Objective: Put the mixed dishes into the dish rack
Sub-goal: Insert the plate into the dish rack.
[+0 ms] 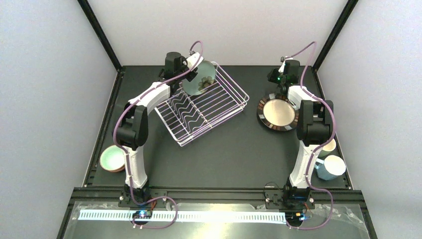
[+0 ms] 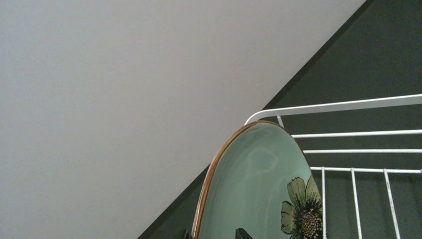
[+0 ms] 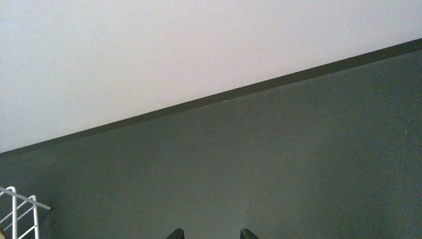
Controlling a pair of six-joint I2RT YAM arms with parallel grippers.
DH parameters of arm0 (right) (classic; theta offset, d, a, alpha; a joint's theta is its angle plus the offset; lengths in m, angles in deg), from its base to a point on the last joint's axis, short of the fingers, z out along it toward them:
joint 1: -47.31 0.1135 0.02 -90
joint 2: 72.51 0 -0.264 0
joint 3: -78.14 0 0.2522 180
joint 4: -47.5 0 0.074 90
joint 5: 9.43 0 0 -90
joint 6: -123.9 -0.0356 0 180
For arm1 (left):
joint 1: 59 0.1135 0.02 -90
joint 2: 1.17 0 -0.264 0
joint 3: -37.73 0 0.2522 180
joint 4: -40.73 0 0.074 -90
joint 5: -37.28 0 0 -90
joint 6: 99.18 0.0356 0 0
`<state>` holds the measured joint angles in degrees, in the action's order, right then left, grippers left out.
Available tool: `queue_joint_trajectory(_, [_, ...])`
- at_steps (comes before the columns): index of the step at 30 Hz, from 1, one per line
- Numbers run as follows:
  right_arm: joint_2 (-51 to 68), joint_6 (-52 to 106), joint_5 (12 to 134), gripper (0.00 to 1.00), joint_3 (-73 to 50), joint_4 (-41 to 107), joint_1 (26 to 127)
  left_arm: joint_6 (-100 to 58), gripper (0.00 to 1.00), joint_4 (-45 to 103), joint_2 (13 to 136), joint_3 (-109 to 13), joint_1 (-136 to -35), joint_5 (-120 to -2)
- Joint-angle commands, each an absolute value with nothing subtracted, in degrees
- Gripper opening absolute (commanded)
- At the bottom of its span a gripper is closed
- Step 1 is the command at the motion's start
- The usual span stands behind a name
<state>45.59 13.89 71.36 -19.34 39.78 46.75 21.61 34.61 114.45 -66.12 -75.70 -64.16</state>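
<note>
- At the far left side of the dish rack (image 1: 219,99), near its far corner, the mint-green flowered plate (image 1: 200,78) stands on edge, tilted, with its flowered face turned toward the inside of the rack.
- In the left wrist view the left gripper (image 2: 213,234) has one fingertip on each side of the plate's brown rim. Only the tips show at the bottom edge, so I cannot tell whether they are pressing on the plate or standing just clear of it.
- Whether the plate's lower edge rests on the rack's wires is hidden in both views.
- The wavy divider wires in the middle of the rack hold nothing.
- The right gripper (image 3: 209,234) hangs over bare dark table (image 1: 229,159) near the far right corner. Its fingers are apart with nothing between them (a corner of the white rack shows at the lower left of that wrist view).
- To the right of the rack, apart from it, a plate with a dark striped rim and a pinkish centre (image 1: 277,113) lies flat, just beside the right arm.
- A small bowl (image 1: 113,158), mint inside and reddish outside, sits at the table's left edge beside the left arm.
- At the near right, the light blue mug (image 1: 330,168) stands upright. The pale mug (image 1: 328,146) is just behind it, partly hidden by the right arm.
</note>
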Motion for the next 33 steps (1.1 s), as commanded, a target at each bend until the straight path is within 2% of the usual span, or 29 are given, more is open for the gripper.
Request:
queue_joint_trajectory(1, [43.6,15.3,72.0,0.64,-19.1,40.9,47.0,21.3,0.52,36.5,113.0,-66.3,-75.7,-63.8])
queue_joint_trajectory(24, [42.1,16.6,73.3,0.64,-24.0,32.3,47.0,7.8,0.56,42.6,108.0,-67.5,-75.7,-57.6])
queue_joint_trajectory(33, [40.1,15.2,76.5,0.65,-31.7,17.5,47.0,-11.3,0.58,31.3,107.5,-82.2,-79.2,-58.7])
